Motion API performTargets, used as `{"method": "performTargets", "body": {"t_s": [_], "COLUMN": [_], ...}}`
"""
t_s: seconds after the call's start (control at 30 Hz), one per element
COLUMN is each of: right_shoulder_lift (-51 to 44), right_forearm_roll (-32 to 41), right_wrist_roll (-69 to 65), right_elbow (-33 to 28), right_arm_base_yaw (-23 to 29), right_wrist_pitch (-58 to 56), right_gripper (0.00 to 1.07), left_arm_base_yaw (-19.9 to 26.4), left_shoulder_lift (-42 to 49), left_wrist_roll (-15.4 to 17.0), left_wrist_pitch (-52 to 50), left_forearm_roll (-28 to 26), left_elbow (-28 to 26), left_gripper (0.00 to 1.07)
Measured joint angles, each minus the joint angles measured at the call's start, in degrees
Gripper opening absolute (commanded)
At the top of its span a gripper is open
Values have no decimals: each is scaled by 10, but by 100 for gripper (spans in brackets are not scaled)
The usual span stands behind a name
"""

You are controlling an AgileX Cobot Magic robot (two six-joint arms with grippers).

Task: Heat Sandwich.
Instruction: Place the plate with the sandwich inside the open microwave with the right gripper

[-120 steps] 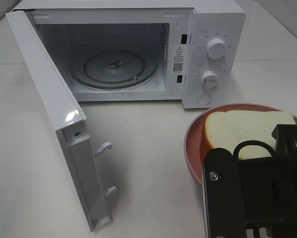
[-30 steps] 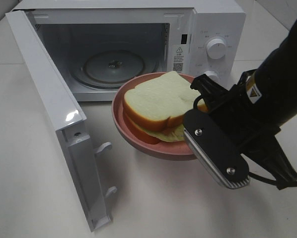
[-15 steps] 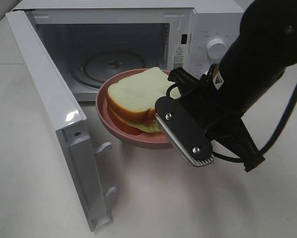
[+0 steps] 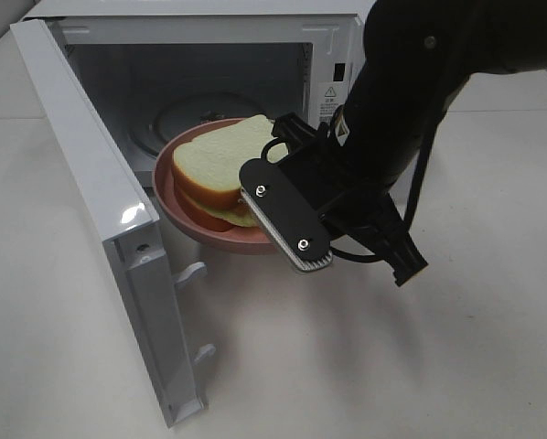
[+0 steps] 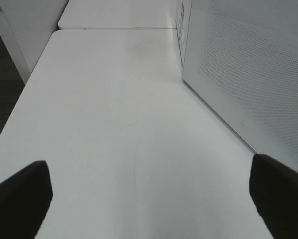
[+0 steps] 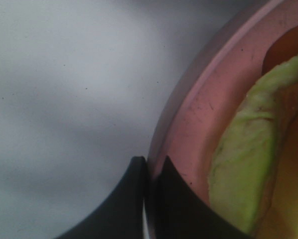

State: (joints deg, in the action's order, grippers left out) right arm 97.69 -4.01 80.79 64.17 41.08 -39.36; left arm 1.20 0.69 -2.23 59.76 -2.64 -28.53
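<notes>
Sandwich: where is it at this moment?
High view, left of centre: the sandwich sits on the plate, which the right gripper holds at the open microwave's mouth.

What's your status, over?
Right gripper shut on rim of round pink plate; left gripper open. Cream-white bread sandwich on plate, at mouth of white microwave. Door wide open.

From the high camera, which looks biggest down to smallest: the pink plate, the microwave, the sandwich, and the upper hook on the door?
1. microwave
2. pink plate, partly hidden by the arm
3. sandwich
4. upper door hook, nearer the camera yet clearly smallest
</notes>
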Motion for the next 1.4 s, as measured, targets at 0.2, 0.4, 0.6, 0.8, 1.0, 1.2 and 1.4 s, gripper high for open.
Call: {"method": "performTargets", "body": {"t_s": [0.2,0.4,0.6,0.8,1.0,1.2,1.4], "right_shoulder_lift": [33,68,93,119,153,180,212], "right_forearm_roll": [0,0,0,-1,-2,-9,-14], "right_wrist_roll": [0,0,0,0,-13,-14,-34], "right_elbow": [35,76,113,144,201,242,286], "right_arm_base_yaw": [0,0,0,0,0,0,0], "right_wrist_pitch": [-7,-14,-22,-36,-60,-84,-104], "right_gripper": [0,0,0,0,0,0,1], "left_arm_base_yaw": [0,0,0,0,0,0,0], "left_shoulder_lift": [0,0,0,0,0,0,0], "left_wrist_roll": [0,0,0,0,0,0,0], "left_wrist_pitch": [0,0,0,0,0,0,0], "left_forearm_roll": [0,0,0,0,0,0,0], "left_elbow": [0,0,0,0,0,0,0], "left_gripper": [103,103,103,103,103,103,103]}}
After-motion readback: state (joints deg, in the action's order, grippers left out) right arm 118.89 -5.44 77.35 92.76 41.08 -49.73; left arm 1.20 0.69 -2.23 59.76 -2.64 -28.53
